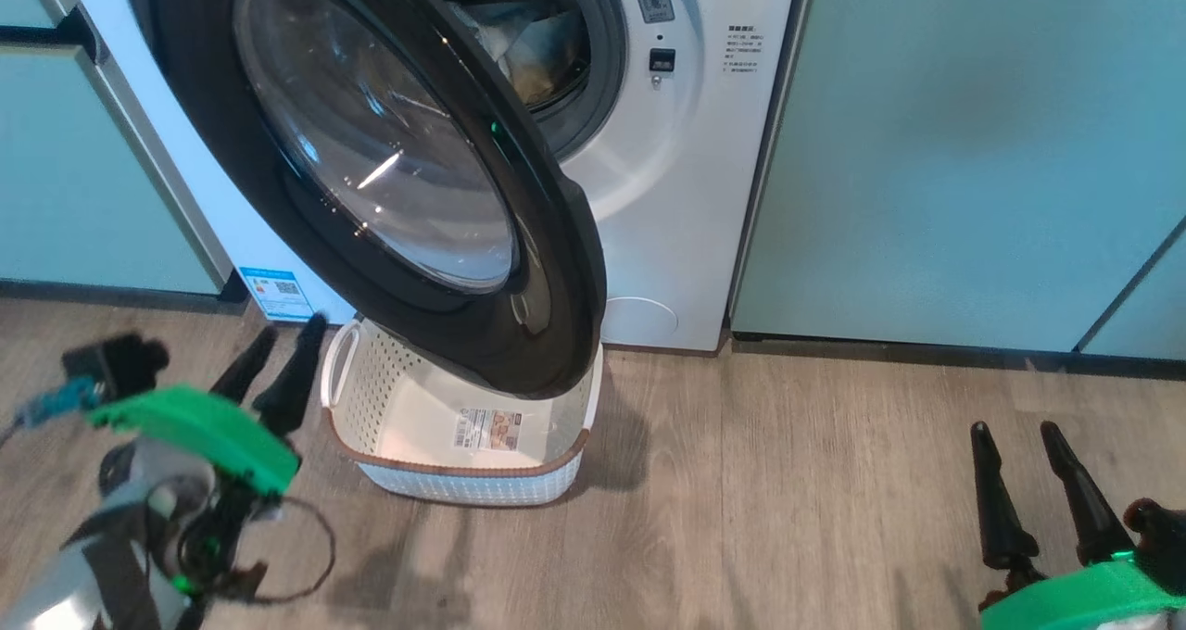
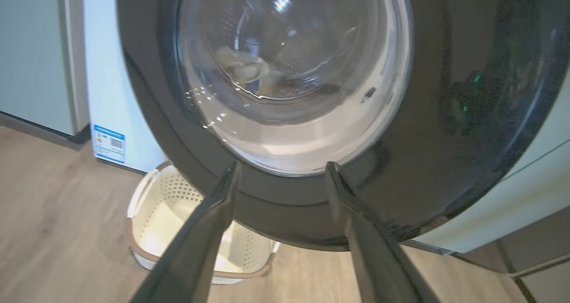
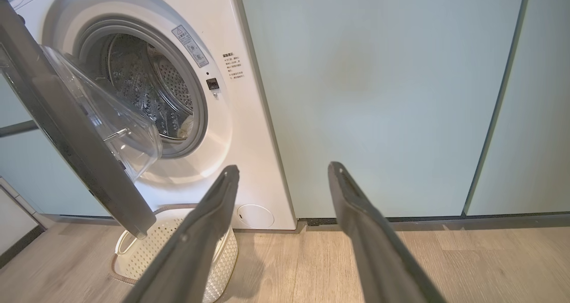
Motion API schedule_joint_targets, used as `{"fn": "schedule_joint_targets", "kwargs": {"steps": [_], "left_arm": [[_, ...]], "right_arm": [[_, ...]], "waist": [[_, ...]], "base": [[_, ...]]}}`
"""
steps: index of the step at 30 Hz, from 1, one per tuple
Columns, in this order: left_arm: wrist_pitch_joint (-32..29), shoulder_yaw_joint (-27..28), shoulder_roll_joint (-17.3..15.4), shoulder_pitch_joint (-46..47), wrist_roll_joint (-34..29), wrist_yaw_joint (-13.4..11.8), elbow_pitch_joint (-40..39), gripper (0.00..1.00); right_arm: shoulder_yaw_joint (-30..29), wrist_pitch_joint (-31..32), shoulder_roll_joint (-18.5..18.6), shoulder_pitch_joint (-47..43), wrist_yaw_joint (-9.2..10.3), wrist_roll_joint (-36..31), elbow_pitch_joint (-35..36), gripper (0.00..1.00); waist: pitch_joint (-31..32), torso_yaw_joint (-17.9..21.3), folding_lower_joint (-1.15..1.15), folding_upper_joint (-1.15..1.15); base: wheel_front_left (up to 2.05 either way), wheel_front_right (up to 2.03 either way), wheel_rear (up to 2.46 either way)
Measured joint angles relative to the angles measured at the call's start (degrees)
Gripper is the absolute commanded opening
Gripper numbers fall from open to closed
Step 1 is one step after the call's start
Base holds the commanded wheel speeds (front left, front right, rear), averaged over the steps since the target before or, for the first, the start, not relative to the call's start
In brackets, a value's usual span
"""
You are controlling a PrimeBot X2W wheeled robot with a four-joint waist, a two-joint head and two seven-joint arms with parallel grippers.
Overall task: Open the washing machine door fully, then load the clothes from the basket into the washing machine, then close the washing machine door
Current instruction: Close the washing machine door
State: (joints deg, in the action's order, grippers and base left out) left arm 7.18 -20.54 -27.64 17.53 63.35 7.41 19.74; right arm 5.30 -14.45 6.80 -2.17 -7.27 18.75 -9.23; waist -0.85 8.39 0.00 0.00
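The washing machine (image 1: 686, 195) stands white between cabinets. The washing machine door (image 1: 547, 269) hangs partly open, its black rim swung out over the basket (image 1: 463, 468). That cream basket sits on the floor below the door; its visible floor is bare except for a label. Pale clothes (image 1: 533, 51) lie inside the steel drum, and the left wrist view shows the clothes (image 2: 245, 69) through the door glass. My left gripper (image 1: 293, 326) is open just left of the basket, and in its wrist view the left gripper (image 2: 282, 165) faces the door's outer side (image 2: 445, 116). My right gripper (image 1: 1015, 431) is open over the floor at the right.
Pale green cabinet panels (image 1: 964, 148) flank the machine on both sides. A blue label sticker (image 1: 275, 294) sits low on the machine's left front. Wood-look floor (image 1: 788, 500) stretches between the basket and my right gripper. The drum opening (image 3: 147, 89) shows past the door's inner bowl.
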Motion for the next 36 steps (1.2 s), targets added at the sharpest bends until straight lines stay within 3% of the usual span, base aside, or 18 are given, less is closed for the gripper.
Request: {"fn": "schedule_joint_targets", "kwargs": {"steps": [3, 9, 13, 21, 30, 36], "left_arm": [[6.1, -2.4, -1.1, -2.4, -3.3, 0.0, 3.4, 1.00], [7.0, -0.1, 0.1, -3.5, -9.2, 0.0, 5.3, 1.00], [7.3, 7.3, 3.7, -4.4, -18.7, 0.0, 2.4, 1.00], [7.4, 16.0, 10.4, -12.3, -32.7, 0.0, -2.4, 1.00], [7.5, 21.1, 14.0, -14.5, -40.5, 0.0, -4.1, 1.00], [7.5, 22.1, 14.2, -15.4, -42.5, 0.0, -3.6, 1.00]], "right_arm": [[-0.6, 0.0, 0.0, -0.3, 0.00, 0.0, 0.1, 1.00], [-1.3, 0.0, -0.1, -2.0, 0.00, 0.0, 0.4, 1.00], [-1.3, 0.0, -0.2, -2.1, 0.00, 0.0, 0.4, 1.00], [-1.3, 0.0, -0.2, -2.1, 0.00, 0.0, 0.4, 1.00], [-1.3, 0.0, -0.4, -2.1, 0.00, 0.0, 0.5, 1.00], [-1.4, 0.0, -0.7, -2.1, 0.00, 0.0, 0.5, 1.00]], "waist": [[0.3, -0.3, 0.00, 0.00], [0.3, -1.1, 0.00, 0.00], [0.3, -1.5, 0.00, 0.00], [0.5, -1.6, 0.00, 0.00], [0.5, -1.3, 0.00, 0.00], [0.6, -1.2, 0.00, 0.00]], "base": [[0.00, 0.00, 0.00], [0.00, 0.00, 0.00], [0.00, 0.00, 0.00], [0.00, 0.00, 0.00], [0.00, 0.00, 0.00], [0.00, 0.00, 0.00]]}}
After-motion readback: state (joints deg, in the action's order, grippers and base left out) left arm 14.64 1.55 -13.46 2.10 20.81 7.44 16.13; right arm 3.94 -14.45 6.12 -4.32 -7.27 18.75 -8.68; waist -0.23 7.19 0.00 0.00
